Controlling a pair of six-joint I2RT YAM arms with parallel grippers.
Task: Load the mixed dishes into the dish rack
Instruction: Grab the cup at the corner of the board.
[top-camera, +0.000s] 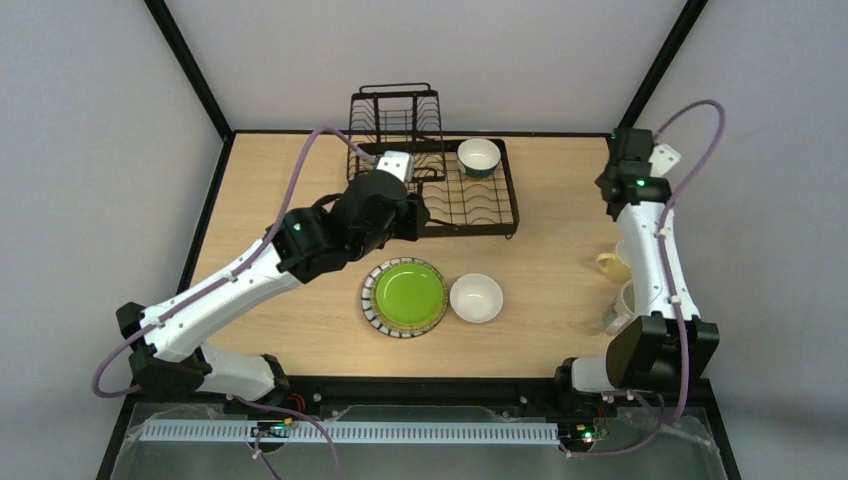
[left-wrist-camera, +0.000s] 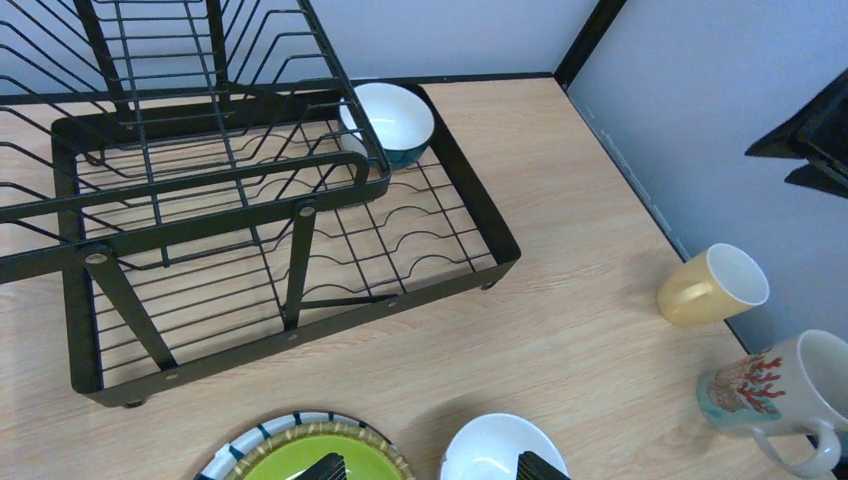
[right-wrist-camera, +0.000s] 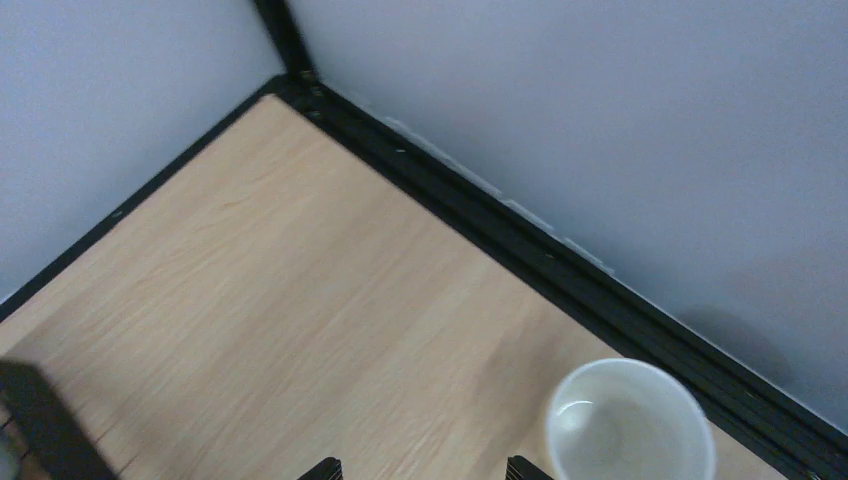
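Two sets of fingers stand spread wide, each holding nothing. The left fingers hang over the dish rack's near left side. A blue-outside bowl sits upright in the far right corner of the rack's flat tray. On the worktop in front, the green plate lies just beside the white bowl. The yellow mug and cream mug stand at the right edge. The right fingers hover by the far right corner.

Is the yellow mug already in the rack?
No, the yellow mug is on the table, right of the rack, beside the cream mug.
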